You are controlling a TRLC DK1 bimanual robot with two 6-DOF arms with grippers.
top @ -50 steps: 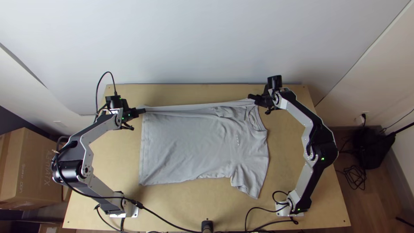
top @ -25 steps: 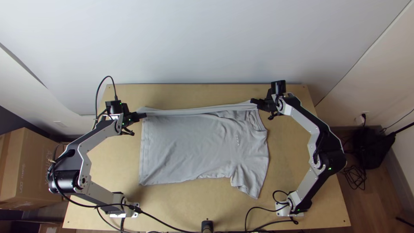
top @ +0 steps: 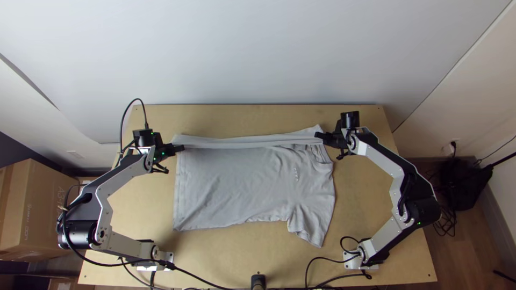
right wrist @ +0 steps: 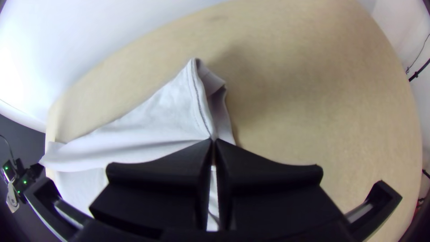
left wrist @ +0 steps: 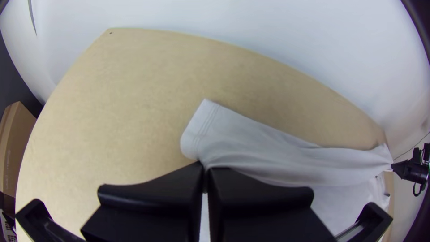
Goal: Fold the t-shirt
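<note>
Currently | left end effector (top: 181,148): pinching t-shirt (top: 236,185) at hem end | right end effector (top: 318,136): pinching it near collar | t-shirt: spread mid-bench (top: 357,188), far side banded along far edge

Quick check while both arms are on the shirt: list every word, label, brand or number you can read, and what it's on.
Nothing I can quote with certainty.
T-shirt, small chest print: too small to read.
Cardboard box beyond the table's left edge, sideways lettering: too small and faint to read.
Black-and-white patch near the box: possibly a label, too blurred to read.
</note>
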